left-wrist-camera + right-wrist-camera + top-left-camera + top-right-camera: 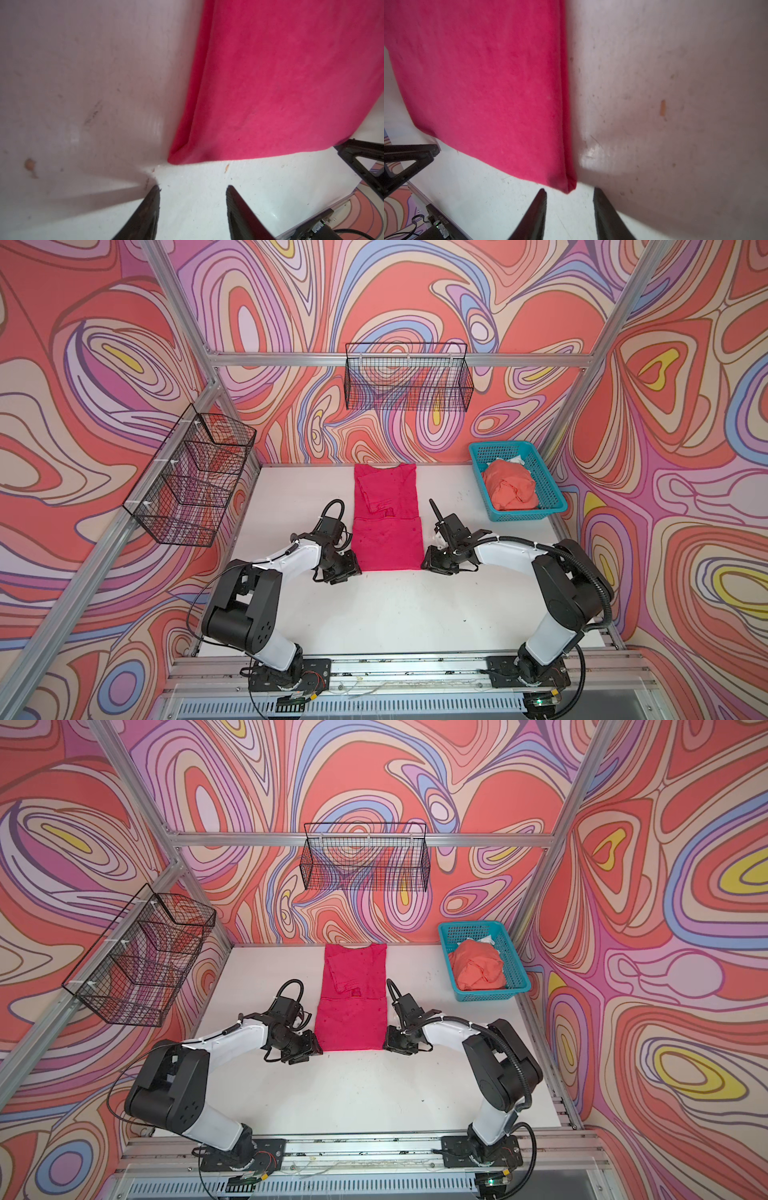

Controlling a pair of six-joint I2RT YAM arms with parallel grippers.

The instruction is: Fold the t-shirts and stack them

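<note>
The magenta-pink t-shirt (386, 522) (353, 1002) lies flat mid-table as a long narrow strip, its sleeves folded in. My left gripper (347, 568) (311, 1048) sits low at the shirt's near left corner. In the left wrist view it (192, 188) is open over bare table, just short of the cloth (280, 83). My right gripper (428, 564) (388, 1042) is at the near right corner. In the right wrist view it (569, 190) is open, with the corner of the cloth (483, 83) just ahead of the gap. A crumpled coral-orange t-shirt (509, 489) (478, 969) lies in the basket.
The teal mesh basket (519, 514) (486, 995) stands at the table's far right corner. Black wire baskets hang on the back wall (407, 381) and the left wall (191, 477). The white table (395, 614) is bare in front of the shirt.
</note>
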